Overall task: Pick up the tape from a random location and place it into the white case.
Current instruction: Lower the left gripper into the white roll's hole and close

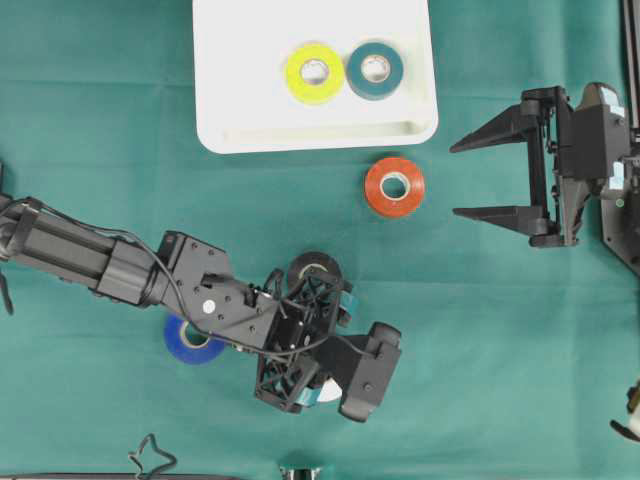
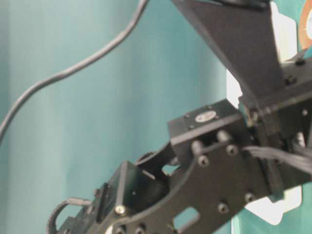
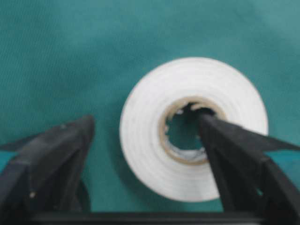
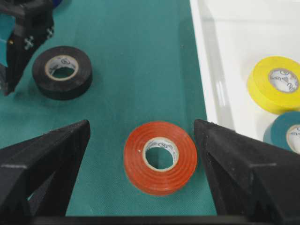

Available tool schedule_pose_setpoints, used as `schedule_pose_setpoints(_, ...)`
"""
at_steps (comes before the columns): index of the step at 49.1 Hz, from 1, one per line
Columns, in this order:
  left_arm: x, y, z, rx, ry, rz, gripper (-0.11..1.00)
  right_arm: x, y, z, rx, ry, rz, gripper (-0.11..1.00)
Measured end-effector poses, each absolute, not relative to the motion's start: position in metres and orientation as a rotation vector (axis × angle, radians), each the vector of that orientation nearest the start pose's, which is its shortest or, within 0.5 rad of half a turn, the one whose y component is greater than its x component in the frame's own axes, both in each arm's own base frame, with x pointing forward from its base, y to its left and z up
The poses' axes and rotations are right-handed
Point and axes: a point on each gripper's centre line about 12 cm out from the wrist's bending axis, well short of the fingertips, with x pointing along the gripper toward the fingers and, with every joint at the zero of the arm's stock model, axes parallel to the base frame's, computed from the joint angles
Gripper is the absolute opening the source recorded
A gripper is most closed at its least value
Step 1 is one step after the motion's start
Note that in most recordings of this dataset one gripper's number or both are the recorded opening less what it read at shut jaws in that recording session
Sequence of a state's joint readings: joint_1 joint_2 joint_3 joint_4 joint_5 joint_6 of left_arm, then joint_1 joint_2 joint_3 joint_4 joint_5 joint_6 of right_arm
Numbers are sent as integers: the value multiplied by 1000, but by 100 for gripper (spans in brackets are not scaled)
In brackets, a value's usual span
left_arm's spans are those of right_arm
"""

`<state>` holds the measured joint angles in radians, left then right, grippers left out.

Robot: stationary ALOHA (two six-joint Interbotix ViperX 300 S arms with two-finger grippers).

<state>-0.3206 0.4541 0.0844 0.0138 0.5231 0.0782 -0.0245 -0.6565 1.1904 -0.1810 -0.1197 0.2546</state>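
White tape roll (image 3: 193, 129) flat on green cloth (image 1: 520, 360), lower centre of overhead frame, mostly hidden under left gripper (image 3: 145, 140). Jaws spread wide: one finger in roll's core, other outside rim, likely set to pinch wall. Not gripped yet. White case (image 1: 225, 110) at top centre holds yellow roll (image 1: 314, 72) and teal roll (image 1: 375, 69). Right gripper (image 4: 140, 154) spread wide above table, short of red roll (image 4: 160, 158), empty.
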Motion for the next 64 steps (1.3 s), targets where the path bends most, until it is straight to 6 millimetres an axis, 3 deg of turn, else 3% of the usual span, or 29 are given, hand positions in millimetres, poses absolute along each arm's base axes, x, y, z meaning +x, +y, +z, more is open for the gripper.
schedule_pose_setpoints(10,475,-156,113,258,1028,-333,90,230,-3,201,83,416,-19,88)
schedule_pose_setpoints(13,476,-156,113,259,1026,-334,77,230,-3,201,83,414,-19,88)
schedule_pose_setpoints(20,476,-155,112,260,1029,-334,34,231,-3,200,83,419,-19,88)
schedule_pose_setpoints(23,476,-155,112,264,1028,-336,24,231,-3,200,83,420,-19,88)
schedule_pose_setpoints(64,475,-155,112,262,1030,-334,24,233,-3,193,84,443,-19,88)
